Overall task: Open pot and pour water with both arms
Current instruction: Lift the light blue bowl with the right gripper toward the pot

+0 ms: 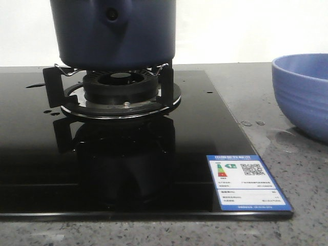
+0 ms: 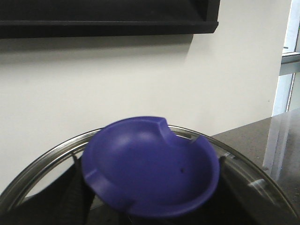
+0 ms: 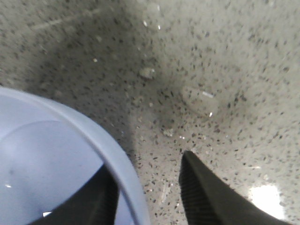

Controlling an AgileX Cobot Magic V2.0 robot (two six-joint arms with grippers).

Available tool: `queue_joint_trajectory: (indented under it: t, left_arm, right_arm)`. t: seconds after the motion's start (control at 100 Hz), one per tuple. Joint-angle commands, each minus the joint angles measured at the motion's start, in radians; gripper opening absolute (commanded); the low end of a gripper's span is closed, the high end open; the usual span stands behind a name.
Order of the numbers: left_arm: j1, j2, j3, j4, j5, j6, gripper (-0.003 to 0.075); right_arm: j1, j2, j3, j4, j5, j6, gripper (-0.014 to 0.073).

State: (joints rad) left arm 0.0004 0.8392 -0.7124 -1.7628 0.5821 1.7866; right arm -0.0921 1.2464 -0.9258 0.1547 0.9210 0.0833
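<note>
The dark navy pot [image 1: 113,31] stands on the gas burner [image 1: 120,87], its handle stub [image 1: 111,14] facing the camera. Its top is cut off by the frame. In the left wrist view my left gripper [image 2: 152,190] is shut on the blue knob [image 2: 150,168] of a glass lid with a metal rim [image 2: 51,157], held up in front of the wall. My right gripper [image 3: 147,168] is open astride the rim of the periwinkle bowl [image 3: 56,154], one finger inside and one finger [image 3: 206,192] outside over the counter. Neither gripper shows in the front view.
The bowl [image 1: 302,92] sits on the speckled counter right of the black glass cooktop [image 1: 77,169], which carries a blue-and-white label [image 1: 246,182]. Water drops [image 1: 253,123] lie on the counter beside the bowl. A dark shelf [image 2: 108,18] hangs on the wall.
</note>
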Motion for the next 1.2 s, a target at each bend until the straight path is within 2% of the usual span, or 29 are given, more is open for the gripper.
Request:
queue_joint_trajectory:
  t: [0.0,0.25,0.44,0.72,1.01,1.19]
  left_arm:
    - [-0.01,-0.015,-0.034,-0.095,0.031,-0.008,0.019]
    - [-0.01,-0.015,-0.034,-0.095,0.031,-0.008,0.019]
    - [-0.01,-0.015,-0.034,-0.095,0.031,-0.008,0.019]
    - [-0.01,-0.015,-0.034,-0.095,0.031,-0.01,0.019]
    - [-0.01,-0.015,-0.034,-0.095,0.026,-0.015,0.019]
    - [-0.01,-0.015,-0.034,-0.095,0.001,-0.015,0.019]
  right_arm:
    - [-0.009,-0.017,0.001,0.028,-0.059,-0.019,0.0204]
    - [-0.009,-0.019,-0.001,0.053,-0.065,-0.051,-0.0071]
    - [-0.009,-0.019,-0.083,0.055,0.012,-0.092,-0.0069]
    - [0.006,-0.017,-0.334,0.057,0.168,-0.107,-0.0069]
    - [0.159,0.15,-0.745,0.057,0.336,-0.107,-0.005]
    - [0.29,0.319,-1.037,-0.018,0.377,-0.107,-0.005]
